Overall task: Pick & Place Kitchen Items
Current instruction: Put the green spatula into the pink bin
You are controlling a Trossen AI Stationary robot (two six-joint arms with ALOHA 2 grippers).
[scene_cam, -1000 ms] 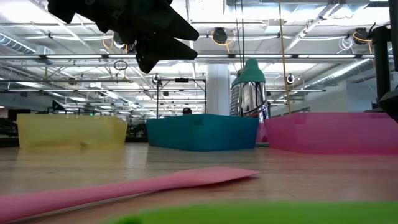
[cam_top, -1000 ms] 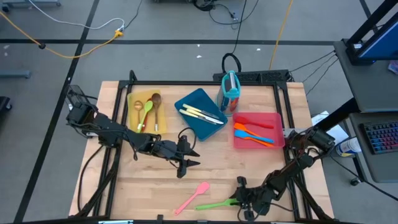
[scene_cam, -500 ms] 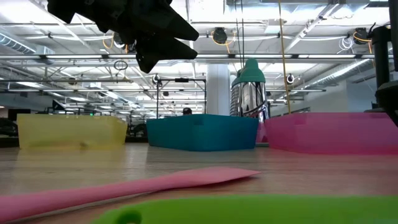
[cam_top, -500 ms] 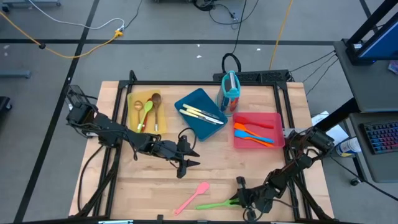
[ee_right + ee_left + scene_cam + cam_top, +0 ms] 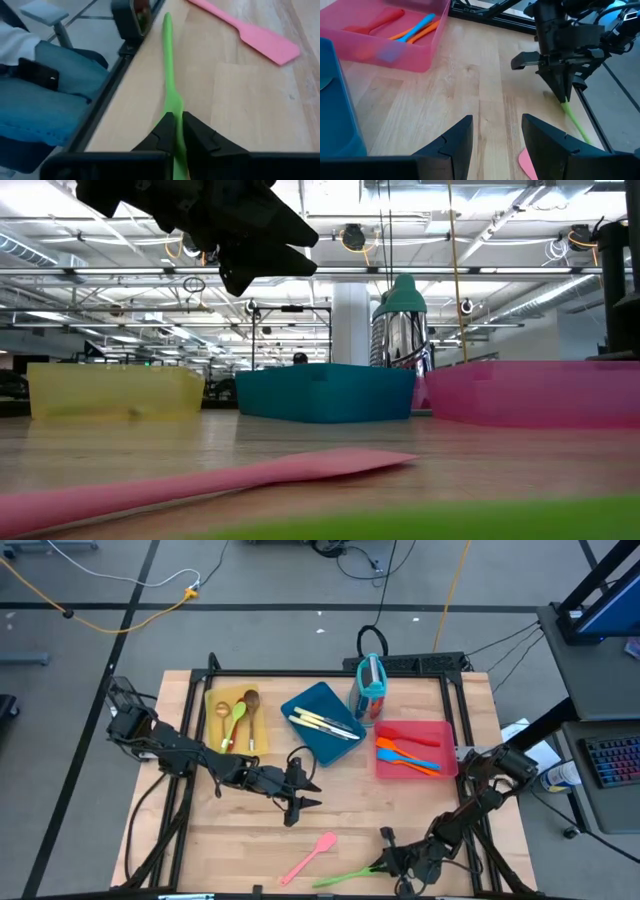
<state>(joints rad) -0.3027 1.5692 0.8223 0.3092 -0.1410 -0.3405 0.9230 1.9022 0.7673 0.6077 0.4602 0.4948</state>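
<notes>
Overhead and wrist views of the table [image 5: 400, 810], with places given relative to the blue tray [image 5: 322, 722] at its middle rear.

Right gripper [image 5: 383, 865]: low at the front edge, well forward and to the right of the blue tray. Its jaws are closed on the green utensil [image 5: 345, 876], pinching it near one end (the right wrist view shows the two fingers pressed against the green shaft [image 5: 169, 75], which runs away toward the table's edge rail).

Pink spatula [image 5: 308, 858]: flat on the wood just beside the green utensil, on its blue-tray side, not touching either gripper.

Left gripper [image 5: 303, 795]: hovering above the table just in front of the blue tray, fingers parted and holding nothing. In its wrist view the gap between the fingers [image 5: 460, 137] shows bare wood and part of the pink spatula's head.

Yellow tray [image 5: 212, 705]: left of the blue tray; it holds a green spoon [image 5: 235, 720] and wooden spoons [image 5: 249, 705].

Blue tray contents: cream-handled knives [image 5: 324, 722].

Red tray [image 5: 445, 765]: right of the blue tray; it holds red, blue and orange utensils [image 5: 405, 753].

Teal holder [image 5: 370, 688]: upright, just behind the blue tray's right corner.
</notes>
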